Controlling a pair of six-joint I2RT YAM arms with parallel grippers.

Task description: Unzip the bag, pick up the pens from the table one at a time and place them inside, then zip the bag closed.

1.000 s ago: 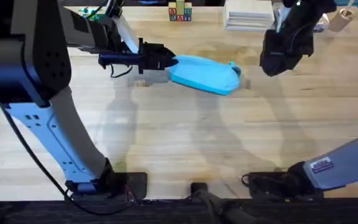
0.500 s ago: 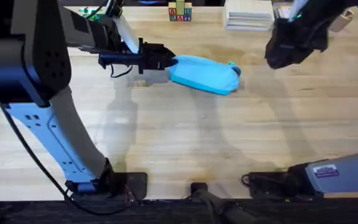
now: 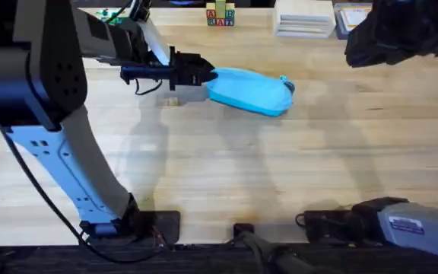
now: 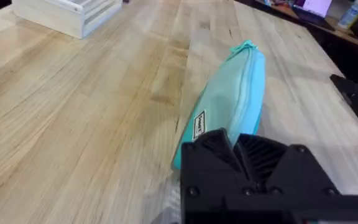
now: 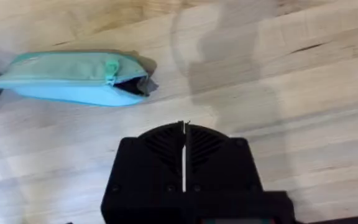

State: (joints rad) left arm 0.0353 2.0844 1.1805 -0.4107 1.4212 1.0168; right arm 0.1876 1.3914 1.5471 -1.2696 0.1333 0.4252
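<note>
The sky-blue bag (image 3: 251, 91) lies on the table (image 3: 226, 175), far of centre, long axis left to right. My left gripper (image 3: 202, 75) is at its left end, fingers shut on the bag's (image 4: 236, 93) tip. The right gripper (image 3: 390, 38) hangs high at the far right, well clear of the bag. Its fingers (image 5: 166, 144) are pressed together with nothing between them. In the right wrist view the bag (image 5: 61, 78) shows its teal pull (image 5: 112, 67) near a small dark gap at the right end. The pens are out of view.
Lettered wooden blocks (image 3: 220, 15) and a white stacked box (image 3: 304, 17) stand along the far edge. A white slatted crate (image 4: 67, 11) sits beyond the bag. A small light scrap (image 3: 172, 101) lies just under the left gripper.
The right gripper has risen and swung from beside the bag's right end toward the far right corner. The left gripper and the bag have stayed put.
</note>
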